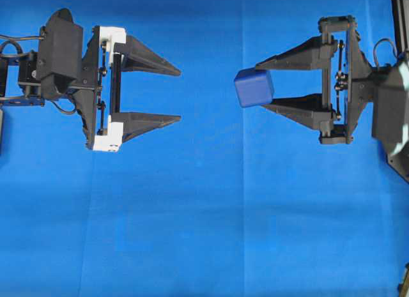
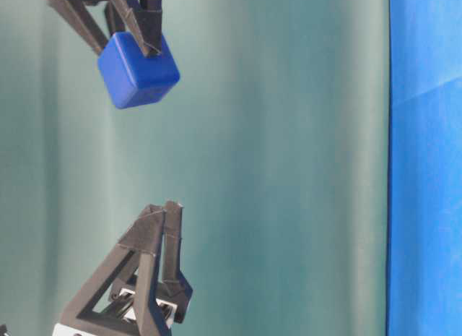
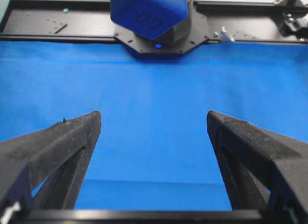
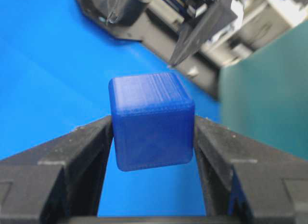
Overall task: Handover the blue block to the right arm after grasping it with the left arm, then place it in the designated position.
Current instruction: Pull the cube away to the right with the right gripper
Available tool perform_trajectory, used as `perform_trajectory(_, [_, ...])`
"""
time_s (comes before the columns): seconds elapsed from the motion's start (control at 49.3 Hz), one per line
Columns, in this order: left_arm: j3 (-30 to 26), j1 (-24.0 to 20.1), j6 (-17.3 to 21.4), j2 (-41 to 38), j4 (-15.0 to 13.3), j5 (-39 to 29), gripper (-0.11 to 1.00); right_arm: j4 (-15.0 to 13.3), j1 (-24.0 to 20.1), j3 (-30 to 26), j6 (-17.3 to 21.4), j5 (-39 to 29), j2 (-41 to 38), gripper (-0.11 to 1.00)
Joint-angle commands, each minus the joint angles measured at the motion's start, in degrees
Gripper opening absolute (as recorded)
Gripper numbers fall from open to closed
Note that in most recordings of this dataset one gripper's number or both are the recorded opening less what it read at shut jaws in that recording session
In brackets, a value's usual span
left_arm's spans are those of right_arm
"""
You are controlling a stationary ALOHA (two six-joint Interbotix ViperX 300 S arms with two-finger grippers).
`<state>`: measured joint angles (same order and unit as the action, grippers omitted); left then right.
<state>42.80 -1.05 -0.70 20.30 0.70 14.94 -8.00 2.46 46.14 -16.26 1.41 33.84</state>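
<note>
Left tool (image 1: pixel 179 94): black w/ two pointy triangle fingers and white plastic bits at their base. Right tool (image 1: pixel 260 89): all black, same pointy fingers, small screws along its frame. Thin black cables loop near both wrists, maybe more farther back.

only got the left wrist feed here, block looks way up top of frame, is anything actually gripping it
Observer: Yes. In the right wrist view the right gripper pinches the blue block between its fingertips.
Operator: is it on the cloth or in the air
Observer: In the air. The table-level view shows the block hanging well off the blue cloth.
Operator: and my gripper
Observer: From overhead, the left gripper stands wide open and apart from the block.
</note>
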Motion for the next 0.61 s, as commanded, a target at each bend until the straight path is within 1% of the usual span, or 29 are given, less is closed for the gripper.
perform_trajectory(0.0, [-0.7, 0.0, 0.1, 1.0, -0.1, 0.3, 0.93, 1.0, -0.1, -0.7, 5.2, -0.4, 0.4, 0.45])
perform_trajectory(0.142, [-0.7, 0.2, 0.1, 1.0, -0.1, 0.3, 0.93, 1.1, -0.1, -0.8, 15.7, -1.1, 0.4, 0.45])
perform_trajectory(0.203, [-0.7, 0.2, 0.1, 0.9, -0.1, 0.3, 0.93, 1.1, -0.1, -0.9, 19.4, -1.3, 0.4, 0.45])
perform_trajectory(0.284, [-0.8, 0.2, 0.1, 0.9, -0.1, 0.3, 0.93, 1.1, -0.1, -0.9, 22.9, -1.6, 0.4, 0.45])
perform_trajectory(0.405, [-0.7, 0.2, 0.1, 0.9, -0.1, 0.3, 0.93, 1.1, -0.1, -0.9, 25.0, -1.5, 0.4, 0.45])
perform_trajectory(0.588, [-0.7, 0.4, 0.1, 0.9, -0.1, 0.3, 0.93, 1.1, -0.1, -0.9, 25.1, -1.5, 0.4, 0.45])
